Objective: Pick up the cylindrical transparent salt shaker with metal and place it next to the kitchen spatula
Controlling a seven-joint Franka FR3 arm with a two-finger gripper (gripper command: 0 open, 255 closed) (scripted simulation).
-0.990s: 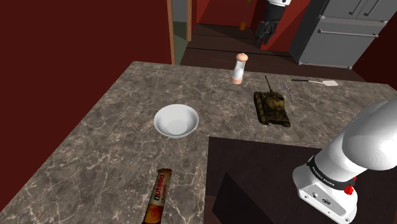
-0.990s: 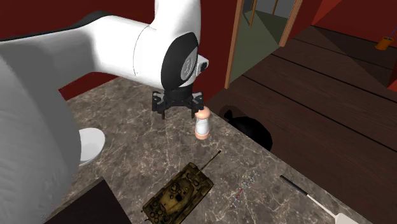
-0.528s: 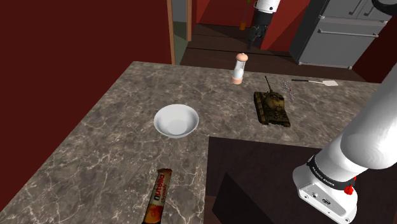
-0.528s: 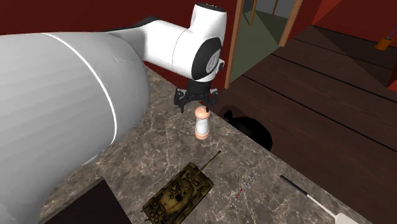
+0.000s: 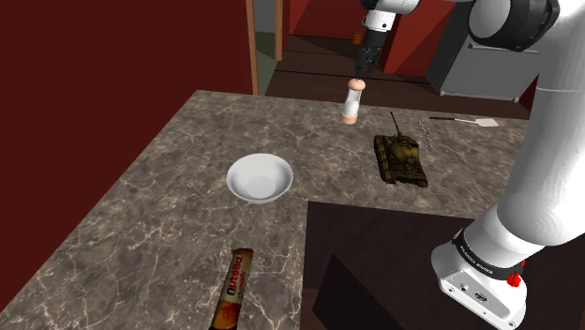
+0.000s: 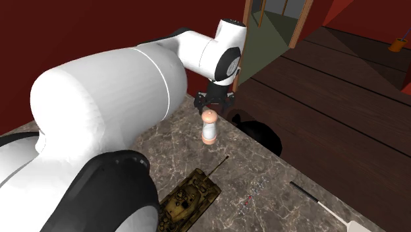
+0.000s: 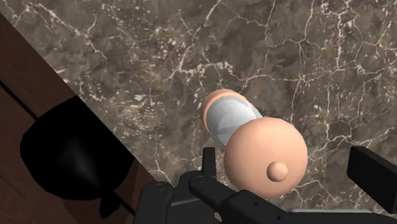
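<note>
- Shoulder view: the salt shaker, peach cap and base with a pale middle, stands upright at the far edge of the marble counter. A toy tank sits near it. The spatula lies further towards this view's right, well apart from the shaker. The gripper hovers just above the cap.
- Second exterior view: the black fingers hang to either side of the cap's top and do not touch it. The pincer is released and holds nothing. The shaker rests on the counter, close to the edge, with the wooden floor beyond.
- Wrist view: looking down on the rounded cap, the fingers stand apart. The cap sits much nearer one finger than the other, so the approach looks off-centre.
- Risk 1 (judgement): closing from this offset brings one finger in first, which could push or tip the shaker. The counter edge is close, so it could go over.
- Risk 2 (judgement): clamping on the smooth domed cap, not the body, could let it squirt out. Descend lower first.
- Risk 3 (judgement): the tank lies just off the line between shaker and spatula, so a low carry could clip it.
</note>
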